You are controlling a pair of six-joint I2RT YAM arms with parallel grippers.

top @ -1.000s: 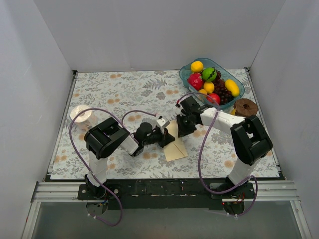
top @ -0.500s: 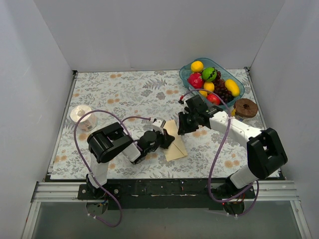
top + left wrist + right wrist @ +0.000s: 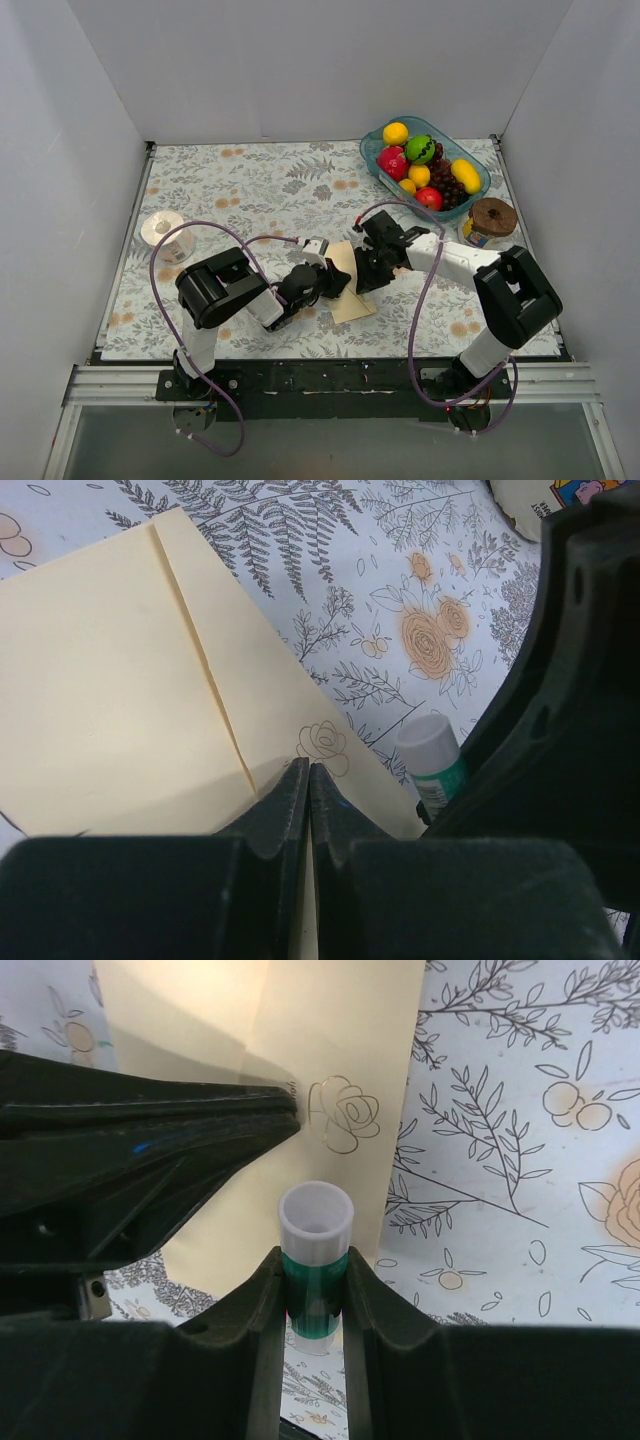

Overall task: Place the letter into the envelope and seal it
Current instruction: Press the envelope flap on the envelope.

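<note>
The right wrist view shows that the right gripper (image 3: 313, 1260) clamps one green glue stick (image 3: 315, 1222) with a white cap between its fingers, above the edge of the envelope (image 3: 330, 1050). The left wrist view shows the left gripper (image 3: 308, 785) closed, its tips resting on this single cream envelope. The top view adds one fruit tray (image 3: 478, 186), a floral tablecloth (image 3: 250, 180) and plain white walls (image 3: 300, 60).
</note>
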